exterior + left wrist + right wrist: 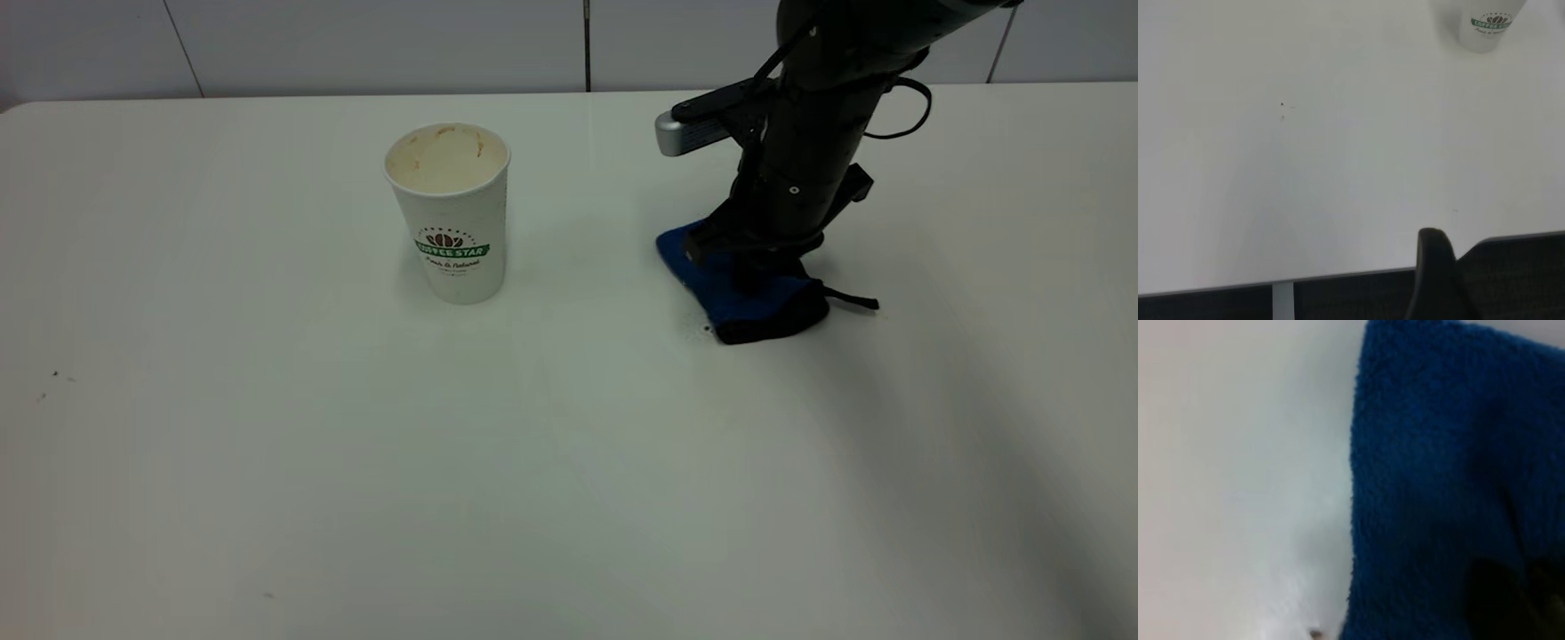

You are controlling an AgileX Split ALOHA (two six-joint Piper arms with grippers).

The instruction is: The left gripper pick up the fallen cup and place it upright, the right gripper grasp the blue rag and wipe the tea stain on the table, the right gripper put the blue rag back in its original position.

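Observation:
The fallen cup now stands upright on the table, mouth up, logo facing the camera; its base also shows in the left wrist view. My right gripper is down on the blue rag and shut on it, pressing it to the table right of the cup. The rag fills the right half of the right wrist view. No tea puddle shows; only tiny specks lie at the rag's near corner. My left gripper is outside the exterior view; one of its black fingers shows in its wrist view, far from the cup.
The rag's black loop strap trails right on the table. Small dark specks lie near the left edge. A dark meshed object sits beyond the table edge in the left wrist view. A tiled wall runs behind the table.

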